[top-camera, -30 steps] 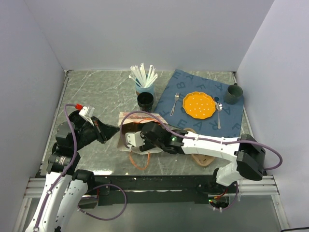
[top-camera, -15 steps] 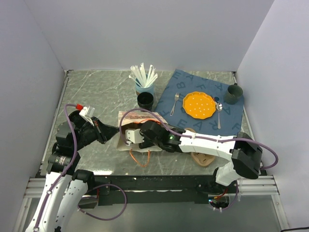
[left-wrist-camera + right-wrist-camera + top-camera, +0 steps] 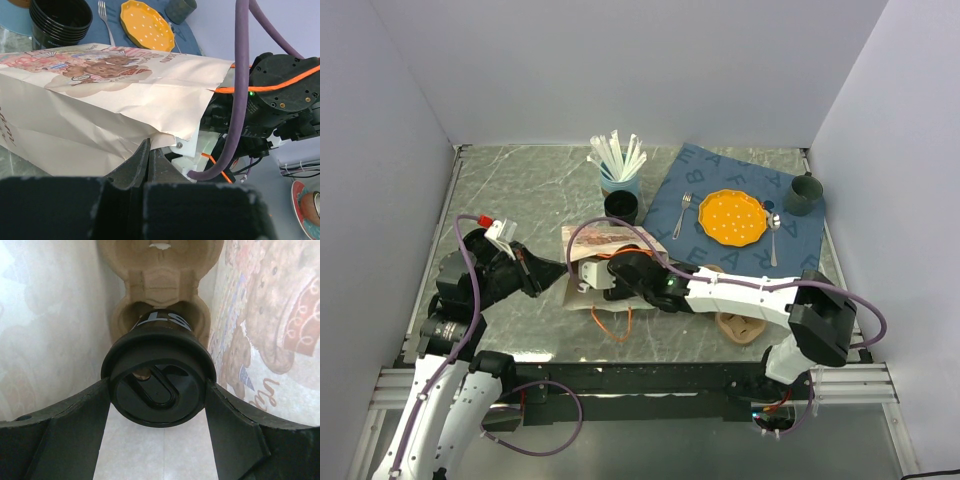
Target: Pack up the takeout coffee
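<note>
The takeout coffee point(image 3: 156, 360), a black cup with a black lid, sits between my right gripper's point(image 3: 157, 386) fingers, which press on both sides of the lid. The cup rests in a brown cardboard carrier point(image 3: 160, 270) inside the printed paper bag point(image 3: 605, 240). From above, the right wrist point(image 3: 620, 275) reaches into the bag's mouth and the cup is hidden. My left gripper point(image 3: 148, 146) is shut on the bag's left edge point(image 3: 160, 135), holding the mouth open.
A lidless black cup point(image 3: 621, 207) and a light-blue straw cup point(image 3: 620, 172) stand behind the bag. A blue mat point(image 3: 720, 175) carries an orange plate point(image 3: 732, 217), fork point(image 3: 682, 213), spoon point(image 3: 773, 235) and grey-green mug point(image 3: 804, 194). Another cardboard piece point(image 3: 740, 325) lies under the right arm.
My right arm has pushed leftward, deeper into the bag, and the bag has shifted slightly left. The left arm has stayed put.
</note>
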`<state>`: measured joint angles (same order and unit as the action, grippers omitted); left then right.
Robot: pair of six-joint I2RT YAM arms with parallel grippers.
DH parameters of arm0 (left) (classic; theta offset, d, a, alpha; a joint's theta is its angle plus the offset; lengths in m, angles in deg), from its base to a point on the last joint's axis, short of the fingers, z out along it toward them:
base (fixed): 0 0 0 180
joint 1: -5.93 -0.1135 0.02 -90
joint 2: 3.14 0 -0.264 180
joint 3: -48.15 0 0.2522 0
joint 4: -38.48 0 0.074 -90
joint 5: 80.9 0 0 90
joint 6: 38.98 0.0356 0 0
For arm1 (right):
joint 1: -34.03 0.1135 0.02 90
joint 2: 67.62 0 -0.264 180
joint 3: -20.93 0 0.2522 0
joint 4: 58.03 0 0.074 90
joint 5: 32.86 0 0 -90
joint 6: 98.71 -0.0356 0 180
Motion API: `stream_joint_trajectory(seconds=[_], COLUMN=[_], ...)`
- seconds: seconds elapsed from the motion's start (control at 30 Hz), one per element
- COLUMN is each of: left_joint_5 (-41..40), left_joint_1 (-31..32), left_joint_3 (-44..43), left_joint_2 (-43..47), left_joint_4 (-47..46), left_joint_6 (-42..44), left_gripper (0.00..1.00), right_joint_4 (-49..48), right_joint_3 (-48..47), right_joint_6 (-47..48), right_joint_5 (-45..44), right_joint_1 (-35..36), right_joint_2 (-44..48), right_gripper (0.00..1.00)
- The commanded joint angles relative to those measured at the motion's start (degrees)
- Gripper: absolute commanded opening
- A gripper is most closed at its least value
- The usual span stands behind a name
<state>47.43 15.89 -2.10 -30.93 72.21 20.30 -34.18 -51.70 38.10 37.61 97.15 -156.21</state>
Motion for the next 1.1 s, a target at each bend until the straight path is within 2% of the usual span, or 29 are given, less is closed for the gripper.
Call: stream_joint_trajectory(seconds=[0.0,0.3,0.63,0.7,0.73,0.87,0.9,0.93,1.07], left_joint_5=[1.84,1.40,0.35,-0.09,-0.09,-2.81,-3.17,-3.43,-5.45], left_joint_1=[0.06,0.06,0.06,0.06,0.06,0.06,0.06,0.06,0.06], left_joint_3=[-2.53,-2.53,-3.15,-3.32,-3.41,-4.55,-4.90,-5.08,-8.58], left_joint_2=[0.02,-0.25,-0.95,-1.74,-2.00,-2.36,-2.44,-2.44,-2.70], left_joint_4=[-1.51,-1.42,-0.28,0.51,0.77,3.58,4.02,5.25,10.96], left_joint_6=[-1.09,-2.76,-4.52,-4.79,-4.79,-3.65,-3.47,-2.95,0.48], left_gripper=[0.01,0.01,0.02,0.08,0.14,0.31,0.37,0.50,0.60], right_joint_4=[-5.68,-9.91,-17.11,-18.25,-18.52,-18.79,-18.70,-18.00,-16.94], right_joint_3=[-0.02,0.95,3.94,4.29,4.47,4.56,4.56,4.56,3.94], right_joint_6=[-2.42,-4.97,-3.48,-2.69,-2.60,-2.33,-2.51,-2.68,-3.30], right_joint_5=[-2.36,-2.79,-2.97,-3.06,-2.80,-2.71,-2.45,-2.36,-1.92], right_joint_1=[-1.06,-1.41,-2.38,-2.47,-2.55,-2.91,-2.91,-2.82,-2.91], right_joint_2=[-0.61,-1.75,-2.46,-2.89,-2.90,-2.99,-2.90,-2.64,-2.02], right_gripper=[0.45,0.45,0.46,0.47,0.47,0.47,0.47,0.47,0.47])
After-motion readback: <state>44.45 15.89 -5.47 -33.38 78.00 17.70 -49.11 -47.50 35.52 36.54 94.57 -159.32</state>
